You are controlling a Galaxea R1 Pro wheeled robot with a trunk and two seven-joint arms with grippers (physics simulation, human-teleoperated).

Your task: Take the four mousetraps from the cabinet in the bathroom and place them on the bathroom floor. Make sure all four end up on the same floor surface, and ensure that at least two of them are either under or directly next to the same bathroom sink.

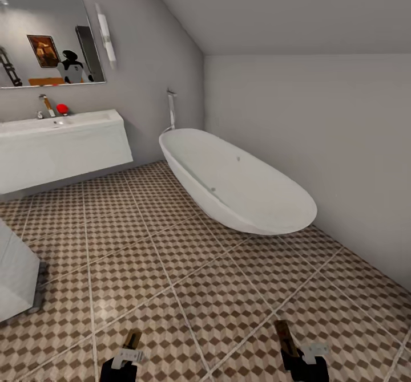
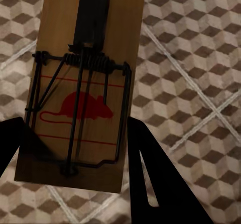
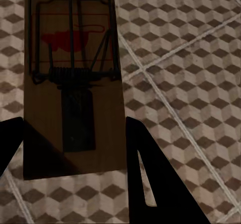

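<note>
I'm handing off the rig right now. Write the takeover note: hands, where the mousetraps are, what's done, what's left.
Left hand: shut on a mousetrap, held above the bathroom floor.
Right hand: shut on a second mousetrap, also above the tiles.
Both traps show at the bottom edge of the head view, one in each hand.
The sink is ahead to the left, the bathtub ahead to the right.
Done: two traps picked up and carried within sight of the sink. None lies on the floor in these views.
Left: set both down under or right beside the sink; the other two traps aren't in sight.
</note>
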